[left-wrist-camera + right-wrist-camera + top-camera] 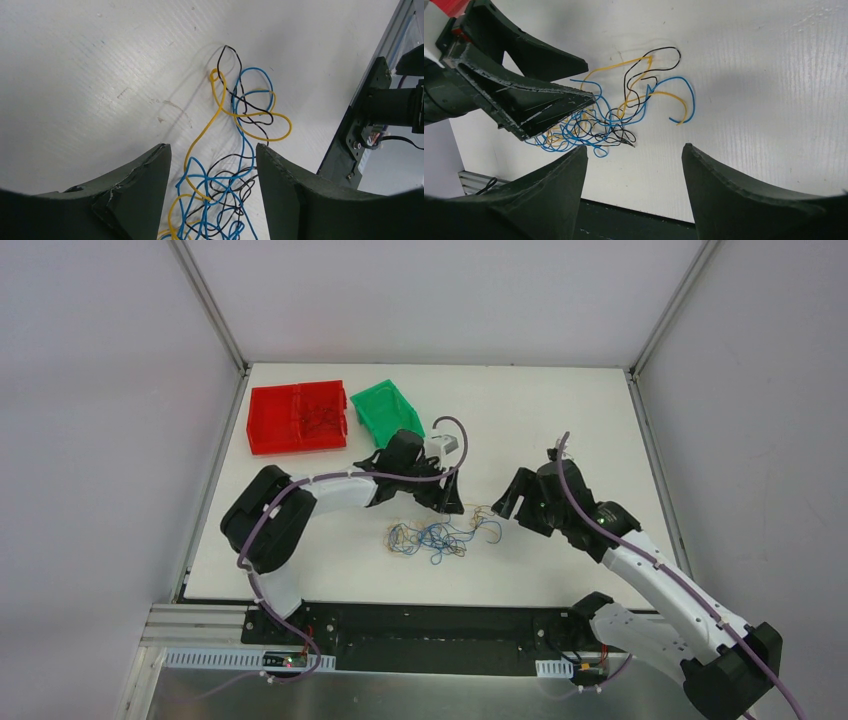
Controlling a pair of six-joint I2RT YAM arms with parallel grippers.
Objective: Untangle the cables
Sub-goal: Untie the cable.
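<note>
The left end effector (452, 504) stands with its two fingers wide apart and has hold of nothing; in the left wrist view (212, 150) the strands run on the table between the two dark fingers (150, 175), and I cannot tell whether a finger touches any of them. The right end effector (506, 506) is also spread wide and it grips nothing; in its own view (635, 149) the fingers frame the bare white surface, with the wires lying just ahead of them. The same view shows the left end effector (590, 81) coming in from the upper left, its lower finger tip lying over the dense part of the bundle. The cables (435, 537) lie on the table (560, 420) between the two end effectors, near the middle and closer to the near edge. They are thin wires in blue, yellow-orange and black. From the left wrist (243, 116), a yellow strand makes a long loop away from the clump, and blue and black strands cross over it several times. From the right wrist (599, 125), the tight knot is on the left side, and looser ends of black, yellow and blue spread to the right of it. Further out, at the far left corner of the table, a red tray (298, 418) with two compartments lies flat, and a green bin (385, 410) stands just beside it, on its right.
</note>
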